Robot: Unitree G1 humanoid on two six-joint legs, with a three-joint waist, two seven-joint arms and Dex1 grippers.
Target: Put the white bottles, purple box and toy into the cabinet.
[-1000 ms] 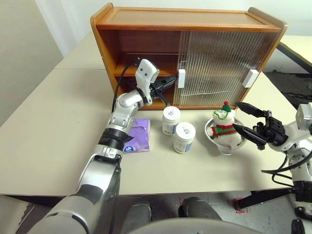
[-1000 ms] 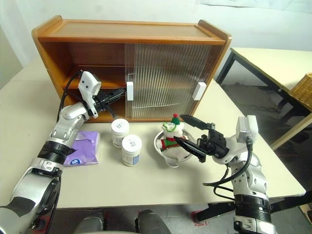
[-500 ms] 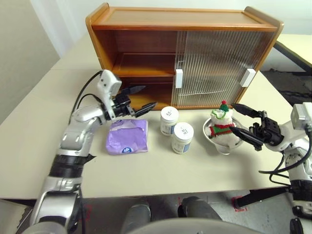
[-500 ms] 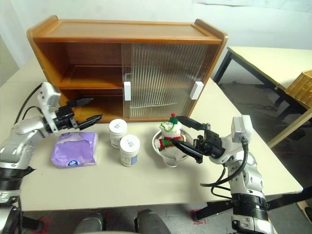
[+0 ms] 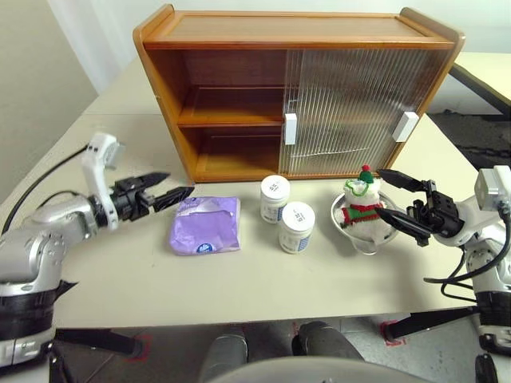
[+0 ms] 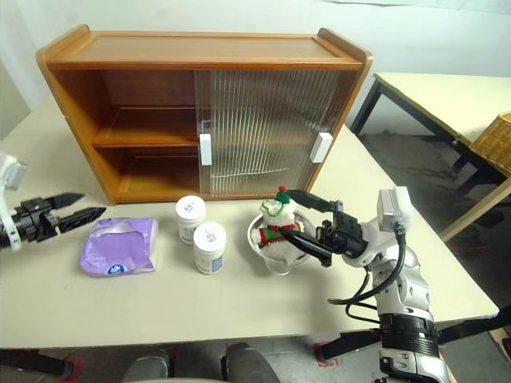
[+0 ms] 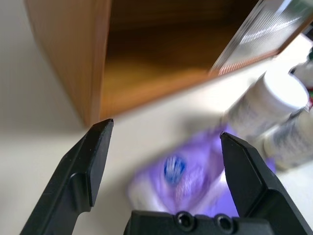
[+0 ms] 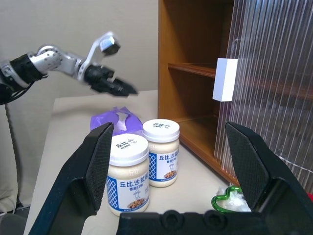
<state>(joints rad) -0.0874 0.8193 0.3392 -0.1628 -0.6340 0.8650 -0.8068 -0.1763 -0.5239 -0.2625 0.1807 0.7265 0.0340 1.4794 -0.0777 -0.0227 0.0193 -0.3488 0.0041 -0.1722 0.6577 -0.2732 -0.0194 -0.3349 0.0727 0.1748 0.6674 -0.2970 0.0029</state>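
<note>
The two white bottles (image 5: 286,213) stand side by side at the centre of the head view, just in front of the cabinet (image 5: 297,88), whose left half stands uncovered, both ribbed doors over the right half. Left of them the purple box (image 5: 205,225) lies flat on the table (image 5: 263,271); right of them the toy (image 5: 364,206) sits in a shallow metal bowl (image 5: 348,229). My left gripper (image 5: 174,188) hovers at mid-left just beside the box, fingers spread wide and empty. My right gripper (image 5: 393,194) hangs at mid-right, jaws apart just right of the toy, holding nothing.
</note>
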